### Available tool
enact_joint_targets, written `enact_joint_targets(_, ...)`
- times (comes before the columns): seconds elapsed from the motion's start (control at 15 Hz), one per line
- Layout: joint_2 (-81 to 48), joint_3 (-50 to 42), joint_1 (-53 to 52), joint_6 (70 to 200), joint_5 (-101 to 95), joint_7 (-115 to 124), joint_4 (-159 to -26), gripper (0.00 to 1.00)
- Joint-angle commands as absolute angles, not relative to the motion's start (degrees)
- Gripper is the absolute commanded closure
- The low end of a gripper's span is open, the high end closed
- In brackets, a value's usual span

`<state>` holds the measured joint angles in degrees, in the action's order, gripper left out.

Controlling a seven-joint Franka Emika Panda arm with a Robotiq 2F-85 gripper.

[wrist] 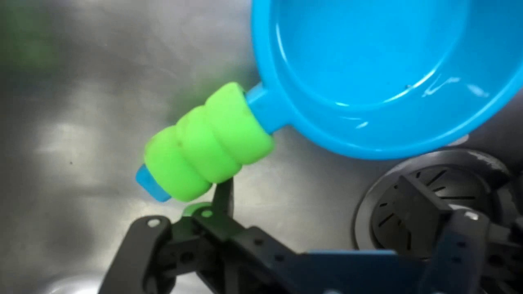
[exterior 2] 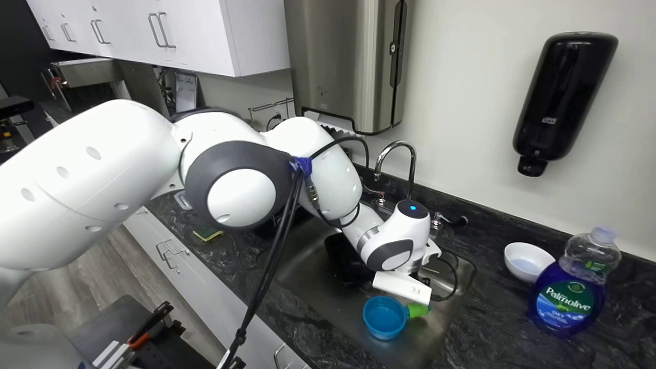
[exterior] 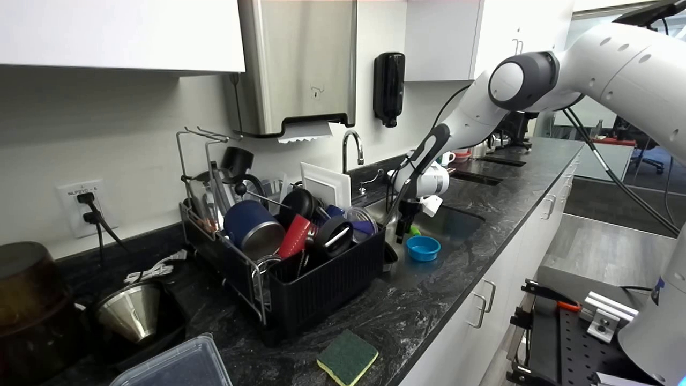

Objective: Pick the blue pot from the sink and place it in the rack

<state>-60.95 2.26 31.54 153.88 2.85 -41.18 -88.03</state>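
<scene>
The blue pot (exterior: pixel 423 250) sits in the metal sink (exterior: pixel 455 219). It also shows in an exterior view (exterior 2: pixel 385 319) and large at the top right of the wrist view (wrist: pixel 367 122). Its bright green ribbed handle (wrist: pixel 209 141) points down-left in the wrist view. My gripper (wrist: pixel 316 190) is open with nothing between its fingers. Its left finger overlaps the handle's lower edge in the wrist view; I cannot tell whether they touch. The gripper (exterior: pixel 403 228) hangs over the sink beside the pot. The black dish rack (exterior: pixel 327 287) stands on the counter beside the sink, full of dishes.
The rack holds a blue mug (exterior: pixel 252 228), a red cup (exterior: pixel 295 236) and lids. A faucet (exterior 2: pixel 397 154) rises behind the sink. A black container (exterior 2: pixel 346 259) lies in the sink. A soap bottle (exterior 2: pixel 571 287), white bowl (exterior 2: pixel 528 261) and sponge (exterior: pixel 348 354) are on the counter.
</scene>
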Motion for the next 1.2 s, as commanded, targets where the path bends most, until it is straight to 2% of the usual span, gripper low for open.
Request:
enact_joint_targets(0.0, -60.54, 2.62, 32.79, 154.44, 2.47, -40.97, -88.14, 0.00)
enact_joint_targets(0.67, -57.01, 1.67, 29.20, 154.92, 4.22, -22.42, -91.77, 0.00)
enact_joint_targets(1.13, -46.82, 2.54, 29.41, 149.92, 1.28, -28.55, -100.00, 0.00)
